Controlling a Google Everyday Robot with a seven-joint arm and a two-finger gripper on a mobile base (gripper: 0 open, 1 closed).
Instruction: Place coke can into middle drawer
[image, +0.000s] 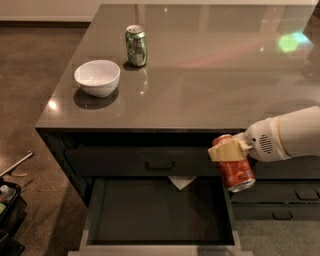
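The coke can (236, 171) is red with silver ends and hangs tilted in front of the counter's edge. My gripper (227, 151) is shut on the can's upper part, with the white arm reaching in from the right. The can is in the air over the right rim of the middle drawer (157, 210). The drawer is pulled open below the counter and shows a flat dark interior.
A green can (136, 46) and a white bowl (97, 77) stand on the grey counter (210, 75) at the left. A closed drawer front with a bar handle (160, 165) sits above the open drawer. Narrower drawers (285, 200) are at the right. Clutter lies on the floor at the lower left.
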